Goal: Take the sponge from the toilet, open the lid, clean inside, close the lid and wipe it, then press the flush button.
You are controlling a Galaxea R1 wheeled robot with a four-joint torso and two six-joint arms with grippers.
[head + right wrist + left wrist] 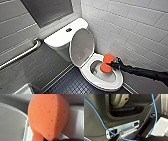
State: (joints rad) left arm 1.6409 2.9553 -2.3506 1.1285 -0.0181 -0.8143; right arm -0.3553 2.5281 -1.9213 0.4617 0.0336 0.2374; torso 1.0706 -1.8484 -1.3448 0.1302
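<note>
Holding sponge [106, 63] over toilet [110, 83], lid [82, 46] raised

The sponge [48, 117] was seen nearest of all. It was orange-red and pitted with small pores, its broad rounded lobe turned to the camera and its pinched waist narrowing away at one end. Farther off, the lid [11, 124] was shown with its smooth pale-grey inner face toward the camera, bounded by a white rim. A small white fitting [26, 122] was seen at that rim, just beside the sponge's outline. Beyond the lid, a wall of grey tiles [16, 102] with pale joints was made out. On the sponge's other side a glossy white surface [75, 119] was visible — whether tank or wall could not be told.
</note>
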